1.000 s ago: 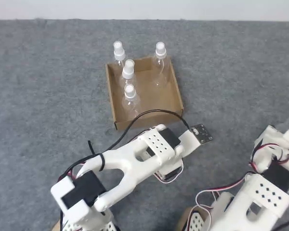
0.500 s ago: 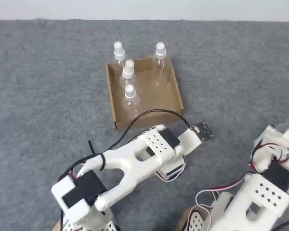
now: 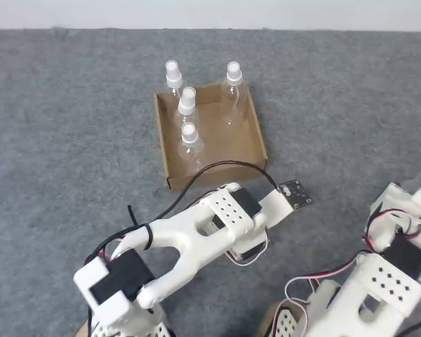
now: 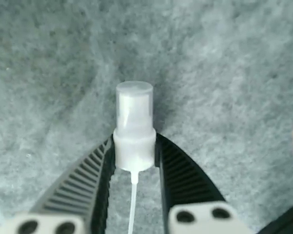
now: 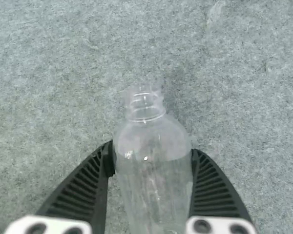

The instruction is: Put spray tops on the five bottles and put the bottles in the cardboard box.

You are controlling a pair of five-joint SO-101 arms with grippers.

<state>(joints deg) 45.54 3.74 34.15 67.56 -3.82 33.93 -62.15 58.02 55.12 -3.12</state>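
I have the left gripper (image 4: 134, 145) clenched on the collar of the last spray top (image 4: 134, 109). Its fingers pinch just under the cap, so the dip tube (image 4: 133, 204) runs free between them, back toward the wrist. I judge I took it by the collar to keep the thin tube from being crushed or bent. The tube points away from where a bottle neck would meet it, so the top will probably have to be turned before it goes on. The right gripper (image 5: 151, 152) grasps the uncapped bottle (image 5: 151, 180) around its shoulder, and the threaded neck sticks out past the fingertips. That seems the right hold, since it leaves the mouth open to take the tube. Both pieces sit over the grey mat (image 3: 70, 140); I cannot tell whether either touches it. From overhead, the left arm (image 3: 196, 239) lies at about 7 o'clock of the table and the right arm (image 3: 386, 281) at about 4 o'clock. The cardboard box (image 3: 256, 140) is toward 12 o'clock, well apart from the right arm but close to the left. It holds four upright, capped bottles. The far-left bottle (image 3: 173, 74) stands at its 11 o'clock corner and the far-right bottle (image 3: 233, 74) at 1 o'clock. The middle bottle (image 3: 187, 102) and the near bottle (image 3: 189, 137) line its 9 o'clock side. The 4 o'clock part of the floor is bare for the fifth.
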